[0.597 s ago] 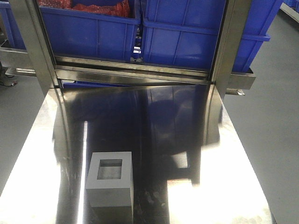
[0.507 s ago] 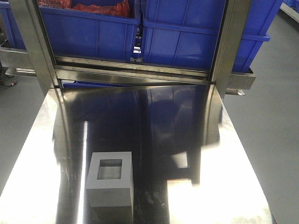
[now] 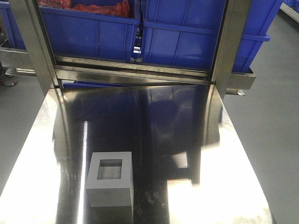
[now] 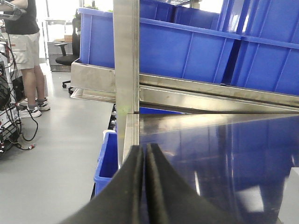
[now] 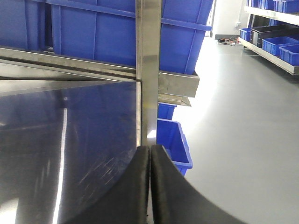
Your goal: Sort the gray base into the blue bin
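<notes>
The gray base (image 3: 110,179) sits on the shiny steel table (image 3: 187,140), near the front edge and left of the middle, with its square recess facing up. Nothing touches it. Two large blue bins stand side by side on the rack behind the table. The left bin (image 3: 88,32) holds something red, and the right bin (image 3: 187,42) shows only its walls. Neither arm appears in the front view. My left gripper (image 4: 144,148) is shut and empty at the table's left edge. My right gripper (image 5: 150,148) is shut and empty at the table's right edge.
Steel posts (image 3: 32,46) (image 3: 229,46) rise at the table's two back corners, joined by a low rail (image 3: 131,70). Small blue bins stand on the floor at the left (image 4: 106,161) and right (image 5: 174,144). A person (image 4: 25,51) stands far left.
</notes>
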You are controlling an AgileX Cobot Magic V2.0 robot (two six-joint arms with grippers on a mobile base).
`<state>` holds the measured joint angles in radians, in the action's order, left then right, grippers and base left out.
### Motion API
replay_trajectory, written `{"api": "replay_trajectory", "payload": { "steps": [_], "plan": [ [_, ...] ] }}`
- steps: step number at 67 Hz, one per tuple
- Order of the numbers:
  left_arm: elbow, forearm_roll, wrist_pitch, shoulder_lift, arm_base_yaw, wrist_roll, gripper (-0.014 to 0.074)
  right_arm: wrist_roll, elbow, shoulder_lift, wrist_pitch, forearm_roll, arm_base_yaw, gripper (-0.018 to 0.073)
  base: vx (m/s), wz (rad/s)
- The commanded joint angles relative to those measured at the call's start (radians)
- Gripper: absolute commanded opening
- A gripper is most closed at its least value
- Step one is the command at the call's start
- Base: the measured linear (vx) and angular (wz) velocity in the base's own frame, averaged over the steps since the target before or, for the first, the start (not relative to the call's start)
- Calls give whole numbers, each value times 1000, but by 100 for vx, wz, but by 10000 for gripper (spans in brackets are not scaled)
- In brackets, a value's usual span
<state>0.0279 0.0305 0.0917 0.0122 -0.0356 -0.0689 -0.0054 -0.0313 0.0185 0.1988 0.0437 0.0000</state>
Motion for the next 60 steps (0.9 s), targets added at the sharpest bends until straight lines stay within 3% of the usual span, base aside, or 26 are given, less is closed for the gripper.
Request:
{"api": "replay_trajectory", "payload": {
  "steps": [1,60],
  "plan": [
    [-13,0,-76,16,5,-8,-7,-7,-6,9,-74,9,-5,-5,0,0],
    [-15,2,-120,16,5,-6,-7,-7,-6,9,-73,9,-5,-5,0,0]
  ]
}}
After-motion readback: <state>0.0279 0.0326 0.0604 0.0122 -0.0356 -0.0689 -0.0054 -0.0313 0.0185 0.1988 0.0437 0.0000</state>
